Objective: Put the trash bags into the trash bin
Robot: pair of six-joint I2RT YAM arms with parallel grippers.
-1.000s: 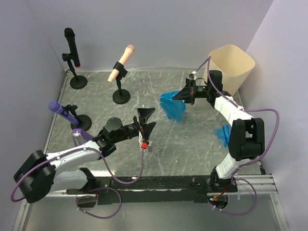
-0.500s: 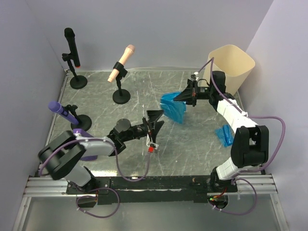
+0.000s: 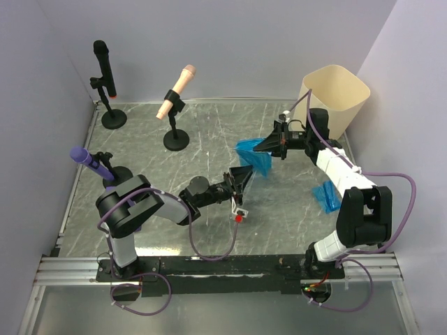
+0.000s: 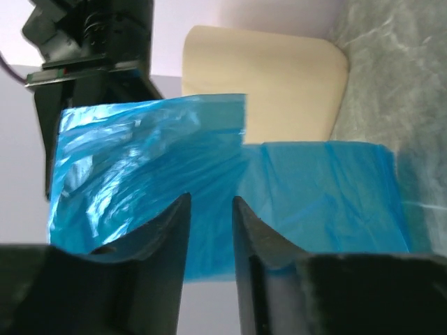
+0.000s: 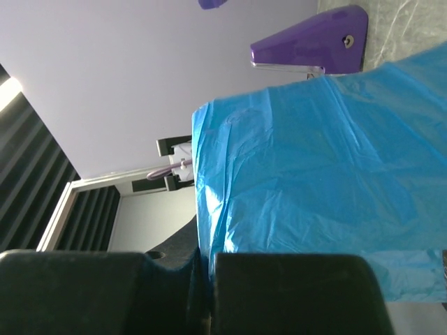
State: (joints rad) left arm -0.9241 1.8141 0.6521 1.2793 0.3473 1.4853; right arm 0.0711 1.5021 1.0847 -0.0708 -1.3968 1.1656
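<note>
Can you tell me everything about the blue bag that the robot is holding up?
The blue bag is thin, shiny, crinkly plastic, folded into flat layers. The right gripper pinches its upper edge, so it hangs down toward the table. The left gripper, open, sits right by its lower edge; whether they touch is unclear. The bag is out in front of the bin, not in it yet.

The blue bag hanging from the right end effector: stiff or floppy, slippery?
Probably floppy and light: the blue bag droops in wrinkled folds below the right end effector. Its glossy film looks slippery, so a thin pinch might slide. Pushed, it would likely crumple rather than roll.
</note>
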